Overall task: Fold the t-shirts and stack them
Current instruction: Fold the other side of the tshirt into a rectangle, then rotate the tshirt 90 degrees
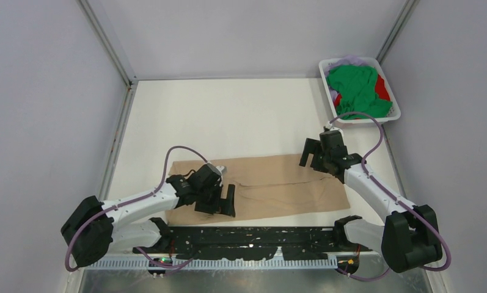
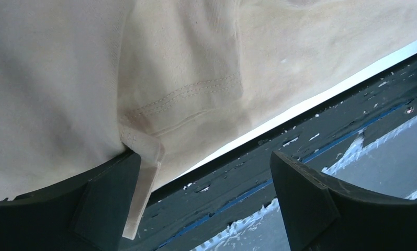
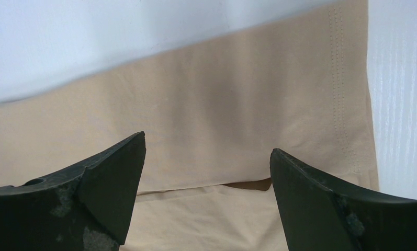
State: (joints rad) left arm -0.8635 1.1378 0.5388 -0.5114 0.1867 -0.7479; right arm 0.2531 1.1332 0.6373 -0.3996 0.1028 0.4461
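The large beige-tan t-shirt (image 1: 271, 183) lies flat on the white table near the front, folded into a long strip. My left gripper (image 1: 218, 204) is open, low over the shirt's near-left part. In the left wrist view the shirt (image 2: 185, 63) shows a stitched sleeve hem, and a small cloth flap hangs beside the left finger (image 2: 112, 198); the left gripper (image 2: 206, 157) holds nothing. My right gripper (image 1: 314, 160) is open over the shirt's far-right edge. The right wrist view shows the right gripper (image 3: 207, 144) above a fold edge of the shirt (image 3: 222, 104).
A white slatted basket (image 1: 326, 79) at the back right holds a bright green shirt (image 1: 357, 88), a red one (image 1: 382, 88) and a pale lilac one (image 1: 351, 60). A black mounting rail (image 1: 253, 235) runs along the table's near edge. Grey walls enclose the table.
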